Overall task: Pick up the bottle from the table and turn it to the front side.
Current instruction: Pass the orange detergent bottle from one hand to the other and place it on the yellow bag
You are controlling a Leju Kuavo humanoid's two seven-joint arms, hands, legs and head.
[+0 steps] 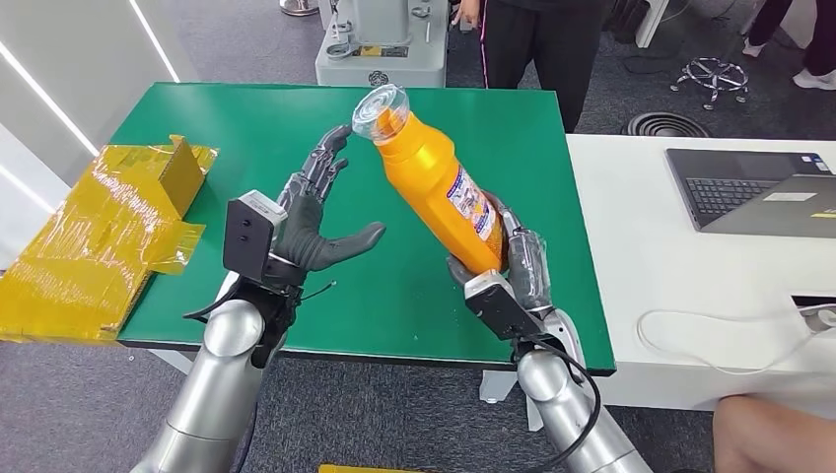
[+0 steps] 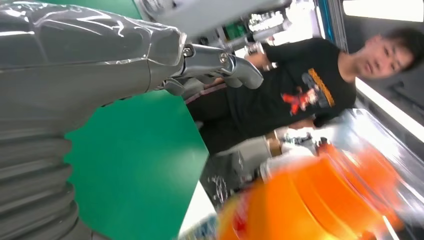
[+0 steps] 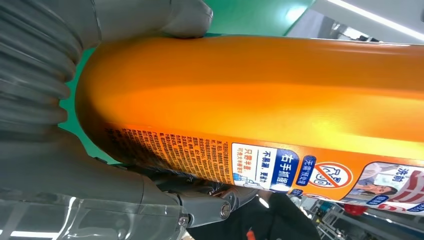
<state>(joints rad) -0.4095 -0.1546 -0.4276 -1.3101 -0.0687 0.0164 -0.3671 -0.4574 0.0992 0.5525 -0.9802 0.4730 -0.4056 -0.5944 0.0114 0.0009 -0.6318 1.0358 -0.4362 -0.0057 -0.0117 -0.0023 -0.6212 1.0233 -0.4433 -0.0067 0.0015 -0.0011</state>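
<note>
An orange bottle (image 1: 434, 182) with a clear cap is lifted above the green table (image 1: 246, 118), tilted with its cap up and to the left. My right hand (image 1: 513, 266) grips its base, and the printed label faces right. In the right wrist view the orange bottle (image 3: 260, 95) lies against the thumb, its label text showing. My left hand (image 1: 315, 222) hangs just left of the bottle with fingers spread and thumb out, holding nothing. The left wrist view shows a blurred orange bottle (image 2: 320, 200) close to the fingers (image 2: 220, 62).
A crumpled yellow carton (image 1: 108, 232) lies at the table's left edge. To the right stands a white table (image 1: 651, 256) with a laptop (image 1: 754, 187) and a cable. A person (image 1: 537, 39) stands behind the green table, beside a grey machine (image 1: 380, 39).
</note>
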